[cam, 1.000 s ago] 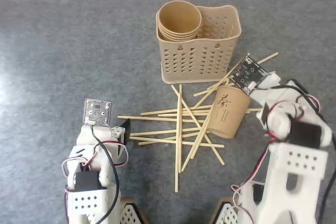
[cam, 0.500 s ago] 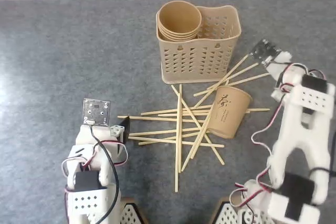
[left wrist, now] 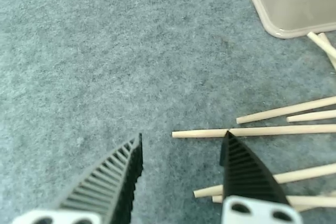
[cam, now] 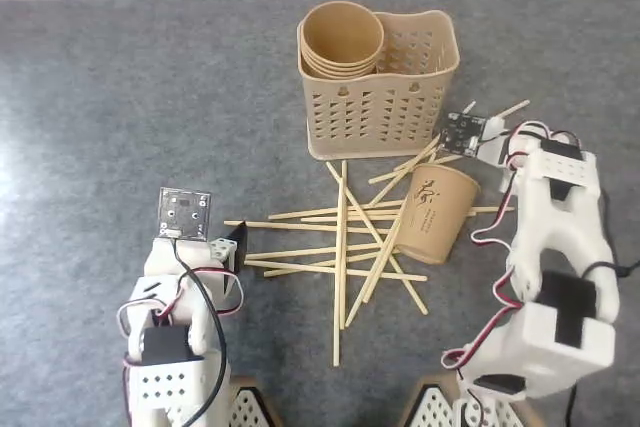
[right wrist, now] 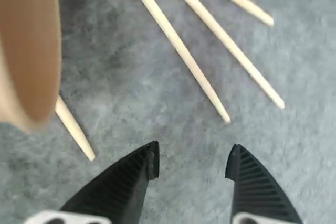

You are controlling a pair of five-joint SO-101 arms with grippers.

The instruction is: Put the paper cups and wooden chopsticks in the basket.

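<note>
The left gripper [left wrist: 184, 136] sits at the scatter's left end, fingers released, one tip by a chopstick [left wrist: 252, 131]. The chopsticks [cam: 340, 247] fan over the worktop [cam: 120, 97] before the basket [cam: 420, 97] (stacked cups [cam: 343, 37] inside); a loose cup [cam: 438, 213] lies tipped on them. To take it, the right gripper [right wrist: 194, 147], fingers released and empty, should probably pinch the rim wall. The high view gives the cup's lie; the right wrist view adds bare worktop between the fingers.

text: none legible | paper cup [cam: 440, 215]: dark printed mark on side, unreadable
</note>
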